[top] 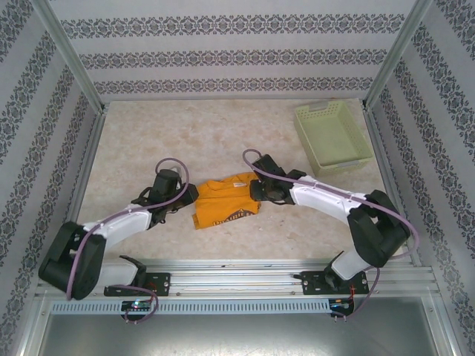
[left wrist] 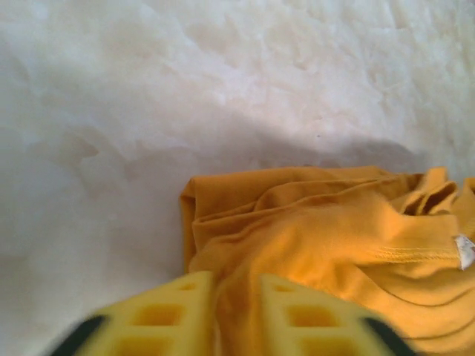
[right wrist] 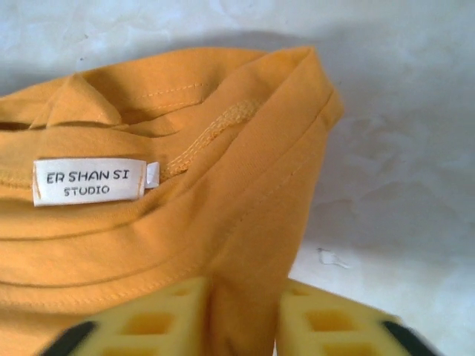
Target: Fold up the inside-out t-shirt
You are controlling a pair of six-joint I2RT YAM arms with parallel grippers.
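The left gripper [left wrist: 237, 308] and right gripper [right wrist: 243, 315] each hover over the inside-out t-shirt [top: 226, 204] at its left and right edges, judged a paired approach for spreading it flat.

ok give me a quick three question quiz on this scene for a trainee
1. True or false: the t-shirt lies inside the green basket.
2. The white label reads: A) ER SHAN SI STUDIO, B) COTTON CLUB, C) nothing at all?
3. What is pinched in the left gripper and the right gripper?
Key: 1 false, it lies on the table, apart from the basket. 2 A. 3 nothing, in either.
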